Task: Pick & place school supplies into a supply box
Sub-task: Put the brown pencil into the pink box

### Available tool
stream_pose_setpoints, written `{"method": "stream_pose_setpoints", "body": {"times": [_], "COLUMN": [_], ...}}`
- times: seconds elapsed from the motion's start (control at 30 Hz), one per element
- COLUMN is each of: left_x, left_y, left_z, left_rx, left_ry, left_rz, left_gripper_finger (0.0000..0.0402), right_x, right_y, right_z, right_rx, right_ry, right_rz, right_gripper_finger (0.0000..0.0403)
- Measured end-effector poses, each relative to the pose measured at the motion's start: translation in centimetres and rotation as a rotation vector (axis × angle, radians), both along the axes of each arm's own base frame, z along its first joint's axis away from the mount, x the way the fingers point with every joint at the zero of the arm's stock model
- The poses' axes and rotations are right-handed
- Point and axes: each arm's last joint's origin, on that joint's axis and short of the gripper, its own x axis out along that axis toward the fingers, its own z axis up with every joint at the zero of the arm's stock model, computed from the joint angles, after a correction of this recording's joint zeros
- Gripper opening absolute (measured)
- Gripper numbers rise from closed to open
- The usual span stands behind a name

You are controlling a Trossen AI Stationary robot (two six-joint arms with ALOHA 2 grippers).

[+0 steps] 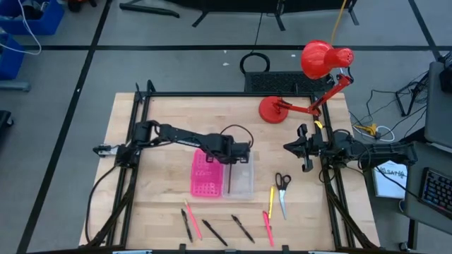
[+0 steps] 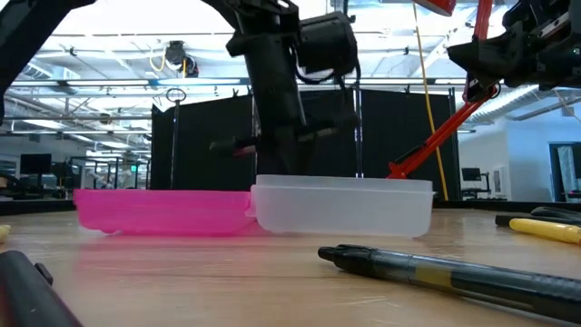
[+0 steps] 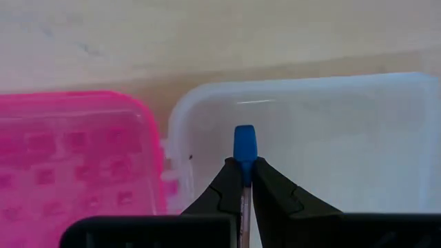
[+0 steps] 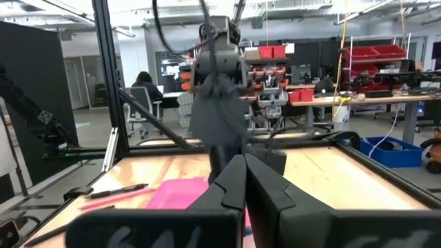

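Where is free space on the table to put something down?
Bare wood lies left of the pink lid, and between the clear box and the scissors. The front edge is crowded with pens.

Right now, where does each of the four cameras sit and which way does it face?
High: overhead, looking down at the table, both arms and the case.
Low: table height, facing the room; the left arm hangs over the case.
Left wrist: looks down into the case; left gripper pinches a blue-capped pen.
Right wrist: looks across the table past the shut right gripper.
All four show the pink lid.
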Motion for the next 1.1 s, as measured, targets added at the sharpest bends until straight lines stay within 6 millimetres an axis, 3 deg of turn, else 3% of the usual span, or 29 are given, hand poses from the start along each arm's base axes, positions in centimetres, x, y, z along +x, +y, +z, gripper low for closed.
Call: {"method": "stream_pose_setpoints", "body": {"times": [0.27, 0.43, 0.73, 0.97, 1.1], "left_x": [1.0, 1.1, 0.6, -0.5, -1.0], "left_y": [-0.2, -0.4, -1.9, -3.2, -3.3], "left_z": [-1.6, -1.3, 0.9, 4.0, 4.0], "left_rx": [-0.068, -0.06, -0.04, 0.071, 0.076], "left_ry": [-0.034, -0.056, -0.1, -0.14, -0.089], "left_rz": [0.009, 0.005, -0.039, -0.067, -0.075], "left_gripper_finger": [0.0028, 0.008, 0.017, 0.0194, 0.0195], "right_x": [0.0, 0.0, 0.0, 0.0, 0.1], "right_y": [0.0, 0.0, 0.0, 0.0, 0.0], "right_z": [-0.2, -0.2, -0.1, 0.0, 0.0], "right_rx": [0.061, 0.061, 0.061, 0.061, 0.064], "right_ry": [0.018, 0.017, 0.007, -0.003, -0.003], "right_rz": [0.008, 0.007, 0.007, 0.008, 0.008], "right_gripper_finger": [0.0, 0.0, 0.0, 0.0, 0.0]}}
